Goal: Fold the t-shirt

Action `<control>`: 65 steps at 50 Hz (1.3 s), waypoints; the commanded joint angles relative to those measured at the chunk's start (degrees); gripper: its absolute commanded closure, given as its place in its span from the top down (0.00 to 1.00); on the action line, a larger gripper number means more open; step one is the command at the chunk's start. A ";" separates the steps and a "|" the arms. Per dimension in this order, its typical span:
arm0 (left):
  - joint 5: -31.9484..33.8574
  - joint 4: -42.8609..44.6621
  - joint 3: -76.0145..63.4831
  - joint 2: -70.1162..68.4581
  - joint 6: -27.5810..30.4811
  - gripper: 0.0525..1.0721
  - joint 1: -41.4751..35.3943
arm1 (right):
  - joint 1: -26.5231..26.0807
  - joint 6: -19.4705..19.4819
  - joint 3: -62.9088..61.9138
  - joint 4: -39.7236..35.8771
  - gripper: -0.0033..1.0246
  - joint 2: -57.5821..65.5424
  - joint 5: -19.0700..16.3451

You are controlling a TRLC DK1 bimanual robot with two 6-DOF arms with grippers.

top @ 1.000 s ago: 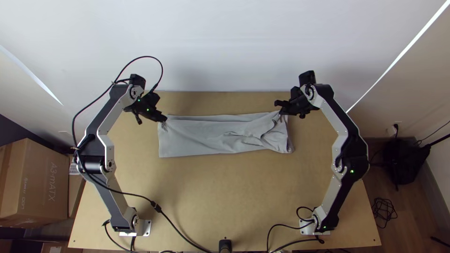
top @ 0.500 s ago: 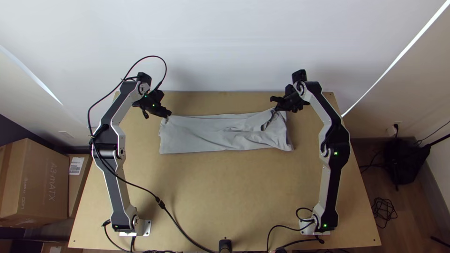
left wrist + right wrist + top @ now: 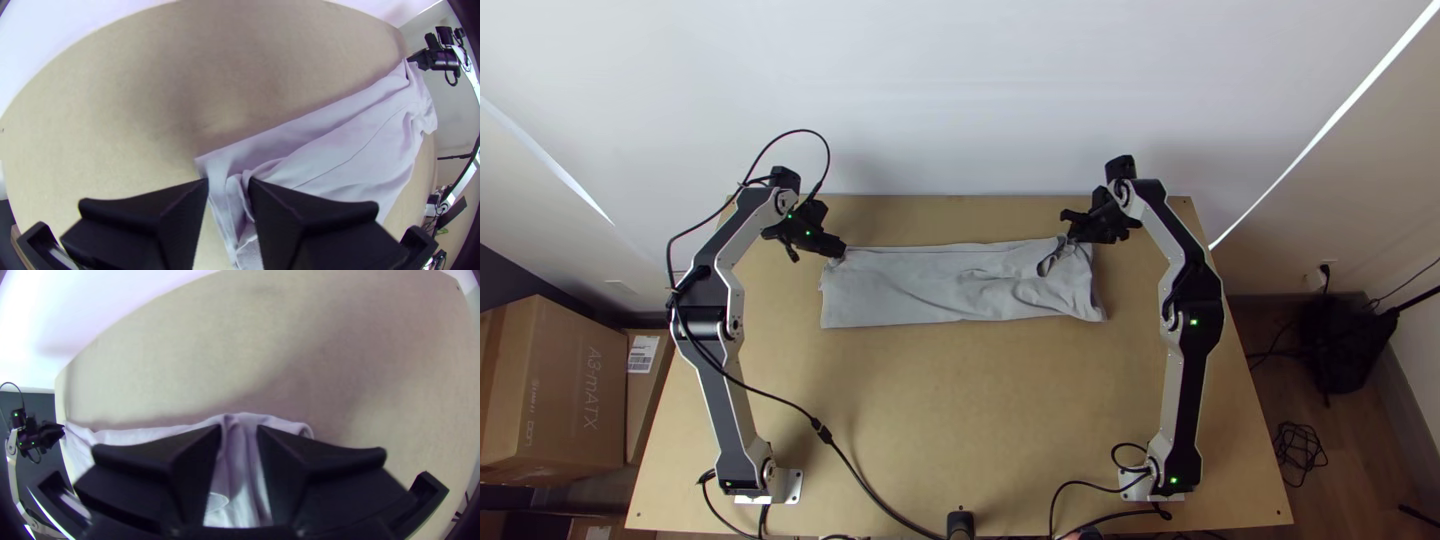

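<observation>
Our left gripper (image 3: 229,180) and right gripper (image 3: 239,427) stand with fingers parted astride creases at the far corners of the grey t-shirt (image 3: 920,290), a long, narrow strip across the table (image 3: 960,400). We judge the lengthwise folding mostly done; smoothing and probably shortening the strip remain. Its soft, thin fabric puckers and gapes near the right end, lying flatter leftward on matte, light wood.

Cardbd boxes (image 3: 555,400) L of tbl (image 3: 960,420), blk bag (image 3: 1345,345) & coiled cable (image 3: 1300,462) R

Both arms (image 3: 707,305) bent — fingers (image 3: 175,210) parted
</observation>
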 commanded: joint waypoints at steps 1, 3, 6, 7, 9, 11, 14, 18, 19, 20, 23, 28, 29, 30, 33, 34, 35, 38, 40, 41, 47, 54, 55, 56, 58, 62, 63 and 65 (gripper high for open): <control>1.03 1.77 -3.65 -5.62 -0.13 0.59 0.53 | -1.99 1.62 1.72 0.13 0.96 -1.01 1.09; 1.21 2.65 -4.88 -6.85 0.14 0.61 0.53 | -2.51 1.71 1.72 0.21 0.96 -1.71 1.27; 2.35 4.14 -6.99 -8.96 0.40 0.63 0.88 | -3.22 1.89 1.28 0.30 0.96 -3.21 2.06; 2.44 4.76 -7.87 -9.75 0.40 0.63 1.14 | -3.57 2.15 1.11 0.39 0.96 -3.82 2.06; 3.23 5.55 -9.27 -11.16 0.31 0.65 1.58 | -4.18 2.41 0.67 0.56 0.96 -5.05 2.06; 3.93 5.99 -10.33 -12.30 0.31 0.66 1.93 | -4.71 2.50 0.05 0.48 0.96 -6.46 2.06; 4.02 6.96 -12.53 -14.41 -0.65 0.78 2.64 | -5.59 3.03 -1.09 0.48 0.96 -8.74 2.06; 4.11 6.17 -14.20 -15.73 -1.62 0.96 3.25 | -6.64 4.17 -2.58 0.48 0.96 -11.73 1.88; 4.20 5.55 -14.20 -15.73 -1.88 0.96 3.43 | -6.91 4.61 -2.94 0.48 0.96 -12.61 1.53; 4.55 4.94 -14.37 -15.73 -1.88 0.96 3.52 | -7.17 5.14 -3.29 0.48 0.96 -13.23 1.00; 8.15 5.02 -16.22 -16.17 -1.71 0.96 4.57 | -8.05 6.72 -4.25 0.48 0.96 -15.42 -1.63; 11.84 5.55 -18.59 -16.61 -2.15 0.96 5.89 | -9.46 10.15 -5.13 0.39 0.96 -18.59 -6.29; 12.11 5.81 -19.03 -16.69 -2.32 0.96 6.15 | -9.72 11.12 -5.13 0.21 0.96 -19.03 -7.70; 12.37 6.08 -19.56 -16.69 -2.50 0.96 6.24 | -10.07 11.82 -5.04 -0.05 0.96 -19.38 -9.02; 13.43 7.31 -21.05 -16.69 -3.11 0.96 6.68 | -11.22 14.10 -5.04 -0.58 0.96 -20.78 -14.11; 13.51 7.48 -21.32 -16.61 -3.47 0.96 6.77 | -11.57 15.25 -5.04 -0.67 0.96 -21.14 -16.22; 13.95 7.48 -21.67 -16.34 -3.47 0.96 6.94 | -12.09 16.48 -4.96 -0.75 0.96 -21.40 -18.68; 15.01 7.92 -22.46 -15.55 -3.29 0.96 7.12 | -13.68 19.99 -4.96 -0.75 0.96 -22.19 -26.07; 15.18 8.28 -22.72 -14.94 -3.38 0.96 7.30 | -14.64 21.84 -4.96 -0.84 0.96 -22.54 -30.90; 15.27 8.28 -22.81 -14.58 -3.38 0.96 7.38 | -15.08 22.63 -4.96 -0.84 0.96 -22.81 -33.54; 16.24 8.71 -22.90 -12.74 -3.38 0.96 7.38 | -16.93 24.74 -4.96 -0.93 0.96 -24.48 -42.50; 16.15 9.24 -22.46 -10.19 -3.47 0.96 6.51 | -17.46 25.09 -4.87 -0.93 0.96 -26.23 -46.63; 16.15 9.24 -22.28 -9.84 -3.47 0.96 6.24 | -17.46 25.09 -4.87 -0.93 0.96 -26.41 -46.63; 16.15 9.24 -22.19 -9.49 -3.47 0.96 6.07 | -17.46 25.09 -4.87 -0.84 0.96 -26.67 -46.63; 16.06 9.24 -21.93 -8.70 -3.47 0.96 5.80 | -17.46 25.18 -4.87 -0.93 0.96 -27.02 -46.81; 15.36 9.68 -21.67 -7.55 -3.47 0.96 5.01 | -17.54 25.27 -4.87 -0.84 0.96 -28.17 -46.90; 15.01 9.77 -21.58 -7.29 -3.47 0.96 4.84 | -17.54 25.44 -4.87 -0.93 0.96 -28.34 -46.90; 14.48 10.12 -21.49 -6.94 -3.64 0.96 4.22 | -17.54 25.44 -4.87 -0.84 0.96 -28.96 -46.90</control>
